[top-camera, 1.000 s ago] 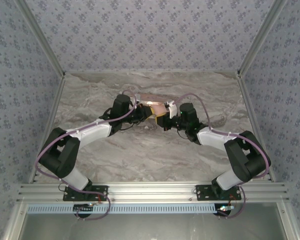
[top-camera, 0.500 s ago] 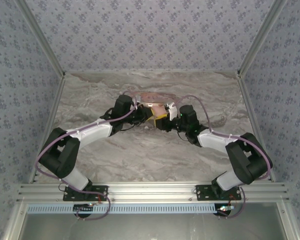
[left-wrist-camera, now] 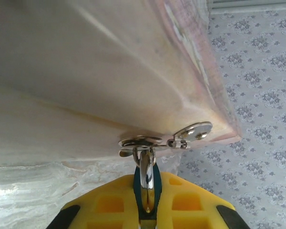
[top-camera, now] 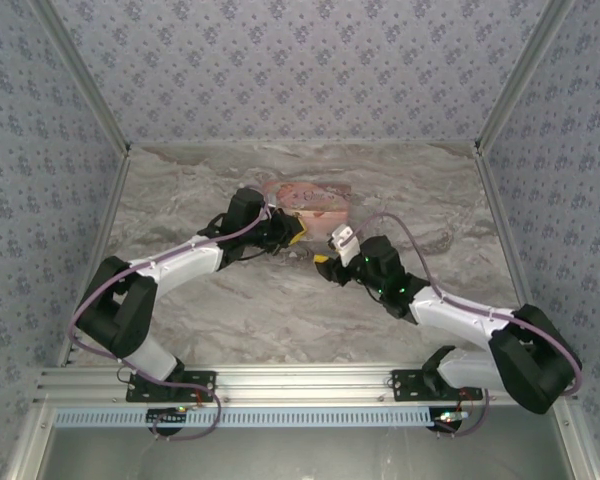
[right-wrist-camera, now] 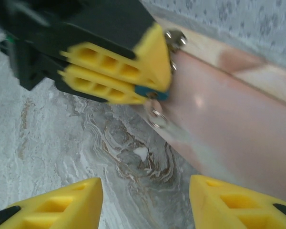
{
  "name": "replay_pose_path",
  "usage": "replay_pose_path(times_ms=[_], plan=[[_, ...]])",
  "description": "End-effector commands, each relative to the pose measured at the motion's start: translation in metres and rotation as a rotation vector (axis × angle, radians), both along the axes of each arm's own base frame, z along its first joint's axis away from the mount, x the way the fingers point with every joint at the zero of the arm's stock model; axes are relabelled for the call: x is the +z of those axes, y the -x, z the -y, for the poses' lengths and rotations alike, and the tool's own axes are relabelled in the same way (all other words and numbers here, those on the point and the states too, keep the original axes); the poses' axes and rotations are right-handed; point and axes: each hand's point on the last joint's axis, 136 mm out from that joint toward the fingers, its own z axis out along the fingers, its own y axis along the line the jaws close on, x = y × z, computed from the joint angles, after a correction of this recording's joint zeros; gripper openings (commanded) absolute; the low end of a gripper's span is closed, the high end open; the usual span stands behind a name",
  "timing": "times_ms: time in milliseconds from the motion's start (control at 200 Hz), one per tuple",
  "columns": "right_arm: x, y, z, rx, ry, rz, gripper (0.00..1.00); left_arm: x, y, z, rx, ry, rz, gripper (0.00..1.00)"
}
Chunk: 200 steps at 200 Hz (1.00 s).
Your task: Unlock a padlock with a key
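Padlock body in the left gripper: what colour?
Blue padlock body, clearest in the right wrist view.

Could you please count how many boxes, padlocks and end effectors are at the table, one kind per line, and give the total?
Pink box: 1
Blue padlock: 1
End effectors: 2 (left end effector, closed on the padlock; right end effector, open)
Total: 4

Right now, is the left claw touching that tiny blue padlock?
Touching. The left wrist view shows the left gripper clamped on the padlock, blue body between its yellow fingers.
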Motion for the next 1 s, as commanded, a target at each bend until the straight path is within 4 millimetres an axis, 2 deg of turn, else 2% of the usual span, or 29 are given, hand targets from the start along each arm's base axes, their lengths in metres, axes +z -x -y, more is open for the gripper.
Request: replay_pose_path(times_ms=[0, 95, 220, 620, 994], plan=[[0.013, -0.011, 0.007, -0.046, 0.175, 0.196, 0.54, 0.029, 0.004, 0.007, -0.019, 0.086, -0.034, 0.0], [0.018, -0.011, -0.004, -0.019, 0.256, 0.3, 0.55, 0.028, 0.004, 0.008, -0.017, 0.09, -0.048, 0.0], [0.022, -0.016, -0.013, -0.013, 0.296, 0.347, 0.55, 0.028, 0.005, 0.008, -0.018, 0.092, -0.053, 0.0], [0.026, -0.033, -0.029, -0.025, 0.289, 0.374, 0.48, 0.026, 0.005, 0.011, -0.03, 0.102, -0.068, 0.0], [0.018, -0.042, -0.033, -0.047, 0.292, 0.344, 0.17, 0.027, 0.007, 0.012, -0.04, 0.106, -0.066, 0.0]])
